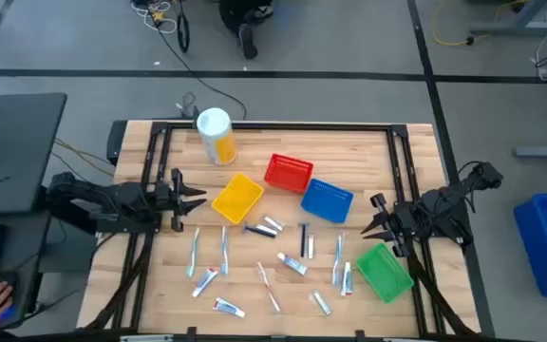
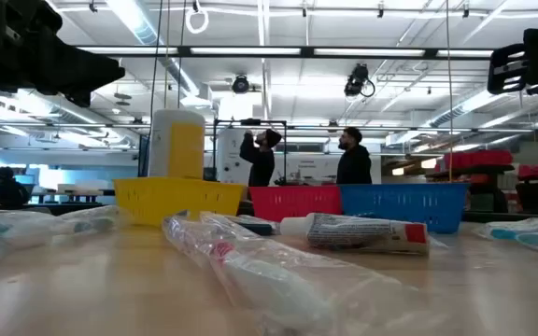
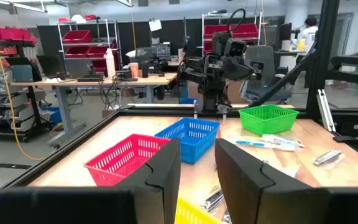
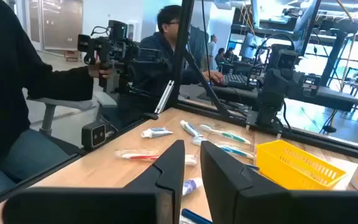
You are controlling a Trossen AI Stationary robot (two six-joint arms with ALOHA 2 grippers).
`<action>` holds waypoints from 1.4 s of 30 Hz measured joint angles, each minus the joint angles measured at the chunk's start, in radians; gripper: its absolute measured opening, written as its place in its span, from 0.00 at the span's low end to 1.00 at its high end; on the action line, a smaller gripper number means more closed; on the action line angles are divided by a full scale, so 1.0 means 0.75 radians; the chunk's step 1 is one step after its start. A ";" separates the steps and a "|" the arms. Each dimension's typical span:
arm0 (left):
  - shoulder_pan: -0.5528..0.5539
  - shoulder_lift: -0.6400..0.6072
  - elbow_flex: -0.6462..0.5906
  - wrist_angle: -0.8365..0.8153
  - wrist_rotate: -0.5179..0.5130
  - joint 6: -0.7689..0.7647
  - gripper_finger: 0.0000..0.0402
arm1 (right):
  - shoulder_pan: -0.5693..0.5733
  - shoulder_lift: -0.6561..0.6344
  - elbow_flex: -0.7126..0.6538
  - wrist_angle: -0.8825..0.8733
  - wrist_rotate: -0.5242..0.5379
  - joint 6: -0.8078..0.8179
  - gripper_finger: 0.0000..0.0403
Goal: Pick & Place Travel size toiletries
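the left gripper (image 1: 194,198) is waiting open and empty at middle left; the toothbrushes (image 1: 196,249) are lying just below it, long axis vertical; the right gripper (image 1: 376,217) is also hanging open.

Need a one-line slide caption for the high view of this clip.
Both arms wait at the table edges, left gripper and right gripper open, toiletries scattered below four mesh baskets.

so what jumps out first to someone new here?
Four bright mesh baskets: yellow basket, red basket and blue basket across the table's middle, green basket at the right edge. Travel size toiletries lie scattered on the wood in front of them. The left end effector and right end effector hover open at either side, holding nothing.
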 joint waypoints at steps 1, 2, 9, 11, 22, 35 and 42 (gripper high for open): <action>0.000 0.000 0.000 0.003 0.000 0.000 0.27 | 0.000 0.000 0.000 0.002 0.000 0.000 0.15; 0.000 0.000 0.000 0.005 0.000 0.000 0.27 | 0.000 0.000 0.000 0.003 0.000 0.000 0.15; 0.001 0.000 0.000 0.013 -0.013 -0.022 0.27 | -0.001 0.000 0.000 0.006 -0.001 0.002 0.15; 0.001 0.000 0.000 0.014 0.004 -0.104 0.27 | 0.000 0.000 0.000 0.029 -0.003 0.025 0.15; 0.000 0.000 0.000 0.069 0.040 -0.193 0.27 | -0.001 0.000 0.000 0.262 0.290 -0.002 0.15; 0.000 0.072 0.000 0.548 0.060 -0.046 0.27 | -0.162 0.162 0.000 0.747 0.639 -0.145 0.16; 0.001 0.432 0.041 0.751 0.023 -0.041 0.27 | -0.309 0.561 0.001 1.103 0.503 -0.092 0.23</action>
